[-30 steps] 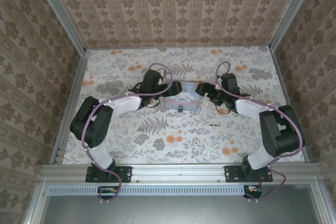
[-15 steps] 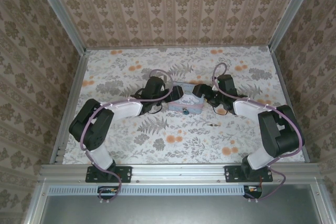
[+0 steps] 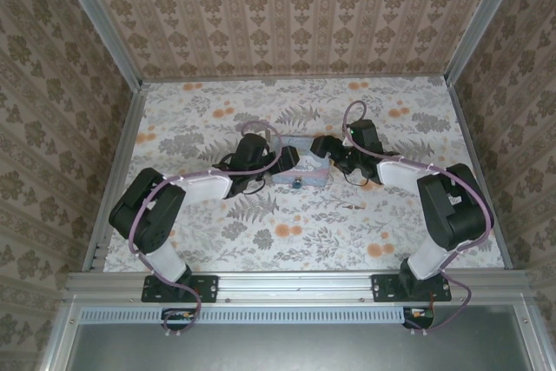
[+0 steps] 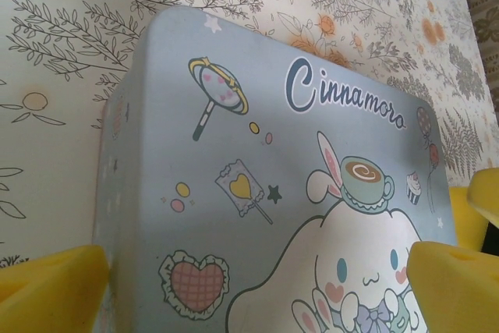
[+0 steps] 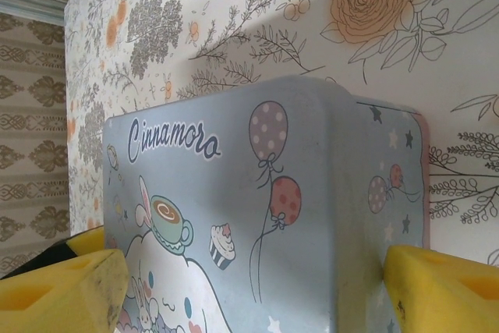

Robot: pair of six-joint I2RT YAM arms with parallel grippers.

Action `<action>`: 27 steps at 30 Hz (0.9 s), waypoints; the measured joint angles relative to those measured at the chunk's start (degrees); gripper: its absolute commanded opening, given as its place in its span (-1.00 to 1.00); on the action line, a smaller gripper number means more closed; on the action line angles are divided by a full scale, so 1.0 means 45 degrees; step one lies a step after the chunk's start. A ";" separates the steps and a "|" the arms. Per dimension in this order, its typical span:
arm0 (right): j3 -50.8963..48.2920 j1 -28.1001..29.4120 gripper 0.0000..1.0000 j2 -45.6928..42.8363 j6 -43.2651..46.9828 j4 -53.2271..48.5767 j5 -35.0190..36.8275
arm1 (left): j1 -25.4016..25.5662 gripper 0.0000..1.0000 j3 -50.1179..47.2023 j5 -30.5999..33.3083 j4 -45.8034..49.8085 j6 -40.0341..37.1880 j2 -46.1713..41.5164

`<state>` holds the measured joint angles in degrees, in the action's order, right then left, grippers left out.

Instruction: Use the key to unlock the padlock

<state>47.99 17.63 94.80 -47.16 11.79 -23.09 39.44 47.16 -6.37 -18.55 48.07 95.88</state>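
The floral counter (image 3: pixel 391 232) carries a pale blue Cinnamoroll tin box (image 3: pixel 301 171) at its middle. Both arms reach in to the box from either side. The left pincer (image 3: pixel 289 159) is spread wide across the box's left end, its yellow pads (image 4: pixel 51 286) flanking the lid. The right pincer (image 3: pixel 320 147) is likewise spread, straddling the box's right corner. Whether any pad touches the box cannot be told. A small dark padlock (image 3: pixel 296 182) sits on the box's near face.
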 measured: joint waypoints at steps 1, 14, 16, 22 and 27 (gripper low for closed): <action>0.0024 0.0005 0.73 0.0015 0.0005 0.0015 0.0005 | -0.0024 1.00 -0.0015 0.0000 -0.0068 0.0058 0.0000; -0.1137 -0.0374 0.71 -0.2924 0.1608 -0.2477 0.1326 | -0.1438 1.00 -0.1127 0.0486 0.0991 0.0165 -0.2361; -0.1549 -0.0408 0.71 -0.3128 0.1860 -0.2822 0.1423 | -0.1525 1.00 -0.1112 0.0627 0.1477 -0.0078 -0.3104; -0.2739 -0.0408 0.66 -0.3128 0.2278 -0.3891 0.1637 | -0.1443 1.00 -0.0811 0.0510 0.2531 -0.0675 -0.3891; -0.3036 -0.0345 0.63 -0.3143 0.2555 -0.4381 0.1817 | -0.1195 1.00 -0.0515 0.0267 0.3094 -0.0996 -0.3891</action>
<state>34.33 16.08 80.66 -35.66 -7.92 -14.92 34.06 44.84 -5.17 -4.62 43.59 78.37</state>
